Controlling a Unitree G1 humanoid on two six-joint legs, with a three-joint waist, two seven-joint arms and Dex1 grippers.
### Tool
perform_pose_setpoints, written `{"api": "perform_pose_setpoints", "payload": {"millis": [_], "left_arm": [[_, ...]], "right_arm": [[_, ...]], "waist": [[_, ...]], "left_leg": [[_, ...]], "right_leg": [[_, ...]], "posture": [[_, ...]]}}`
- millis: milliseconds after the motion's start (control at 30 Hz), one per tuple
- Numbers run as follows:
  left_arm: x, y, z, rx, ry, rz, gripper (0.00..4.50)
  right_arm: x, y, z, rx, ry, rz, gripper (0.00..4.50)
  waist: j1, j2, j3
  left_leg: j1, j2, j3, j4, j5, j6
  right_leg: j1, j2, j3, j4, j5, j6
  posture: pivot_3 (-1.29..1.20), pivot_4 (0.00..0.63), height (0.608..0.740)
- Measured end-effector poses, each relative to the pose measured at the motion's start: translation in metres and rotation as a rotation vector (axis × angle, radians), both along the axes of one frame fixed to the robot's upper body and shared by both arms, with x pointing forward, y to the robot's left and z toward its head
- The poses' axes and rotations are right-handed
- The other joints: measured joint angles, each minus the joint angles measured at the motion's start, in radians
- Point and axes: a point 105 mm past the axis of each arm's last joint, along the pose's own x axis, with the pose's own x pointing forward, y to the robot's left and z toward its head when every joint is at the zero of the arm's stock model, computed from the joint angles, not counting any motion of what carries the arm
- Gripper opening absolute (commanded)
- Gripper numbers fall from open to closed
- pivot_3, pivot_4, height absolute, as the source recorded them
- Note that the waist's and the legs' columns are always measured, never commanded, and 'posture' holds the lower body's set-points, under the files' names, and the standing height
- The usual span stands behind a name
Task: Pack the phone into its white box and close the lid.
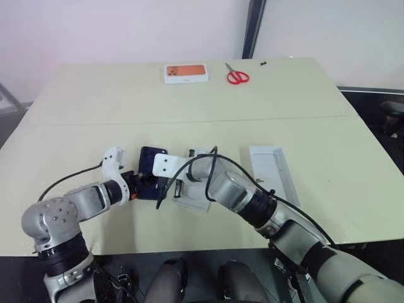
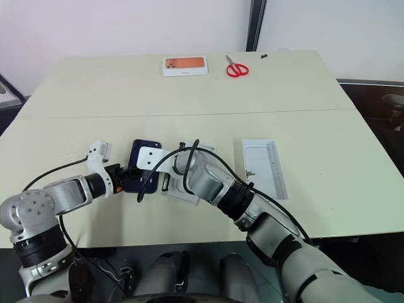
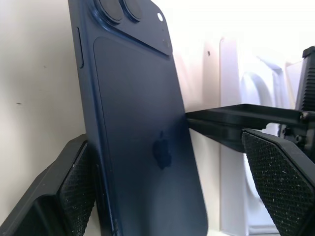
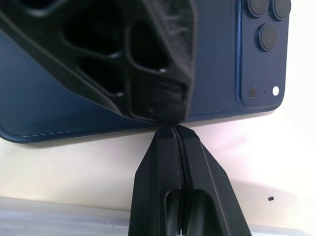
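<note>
I am bracketing the phone (image 3: 142, 142) with my left pincer (image 1: 142, 185), its jaws released and spread wide: one pad (image 3: 78, 191) is sitting against the phone's edge while the other pad (image 3: 283, 184) is standing well clear on the far side. The phone is lying on the surface (image 1: 208, 95) back-up, just beside the white box (image 1: 192, 196), with its camera cluster pointing away from me. My right pincer (image 4: 172, 130) is clenched tight on nothing, its closed tip pressing against the phone's long edge, seemingly to prop or nudge it. To do this well, I judge I should be centring the left jaws across the phone's width before squeezing, since the glossy back looks likely to slip. The right tip should be steadying the edge only until the grip is firm. The lid (image 1: 273, 167) is lying apart on my right.
</note>
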Motion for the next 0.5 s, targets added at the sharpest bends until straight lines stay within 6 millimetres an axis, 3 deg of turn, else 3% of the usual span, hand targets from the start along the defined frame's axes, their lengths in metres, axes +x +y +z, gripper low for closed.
{"api": "perform_pose_setpoints", "payload": {"millis": [200,300,433,500], "left_arm": [[0.005,0.003,0.0,-0.061,0.02,0.035,4.5],[0.006,0.006,-0.001,-0.104,0.031,0.063,3.68],[0.006,0.013,-0.008,-0.128,0.063,0.113,1.77],[0.005,0.013,-0.01,-0.144,0.074,0.123,1.77]], "right_arm": [[-0.001,0.0,0.0,0.007,0.0,0.003,0.0],[-0.002,-0.001,0.0,0.011,0.002,0.003,0.0],[0.001,-0.004,0.002,0.016,0.002,-0.01,0.0],[0.002,-0.006,0.002,0.019,0.002,-0.02,0.0]], "waist": [[-0.001,0.0,0.0],[-0.004,0.0,0.0],[-0.004,-0.001,0.0],[-0.004,-0.001,0.0]], "left_leg": [[0.0,0.0,0.0,0.0,0.0,0.0],[0.0,0.0,0.0,0.0,0.0,-0.001],[0.0,0.0,0.0,0.0,0.0,-0.001],[0.0,0.0,0.0,0.0,0.0,-0.001]], "right_leg": [[0.0,0.0,0.0,0.0,0.0,0.0],[0.0,0.0,0.0,0.0,0.0,0.0],[0.0,0.0,0.0,0.0,0.0,0.0],[0.0,0.0,0.0,0.0,0.0,0.0]], "posture": [[0.0,0.15,0.74],[0.0,0.15,0.74],[0.0,0.15,0.74],[0.0,0.15,0.74]]}}
